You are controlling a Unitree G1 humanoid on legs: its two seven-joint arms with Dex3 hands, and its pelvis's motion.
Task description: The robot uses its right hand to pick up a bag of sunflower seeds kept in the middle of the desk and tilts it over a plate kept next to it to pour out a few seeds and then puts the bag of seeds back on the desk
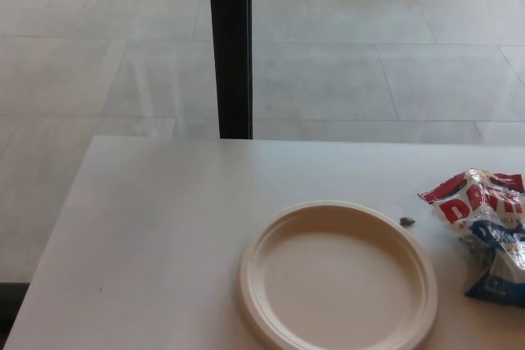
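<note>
A crumpled red, white and blue bag of sunflower seeds [486, 231] lies on the white counter [156, 243] at the plate's 2 o'clock. The cream plate [337, 276] sits empty, one dark seed [407, 220] just beside its rim. Neither robot hand appears.

A white desk [148, 227] stands before a black post [230, 47] and pale grey tiled floor [369, 63].
</note>
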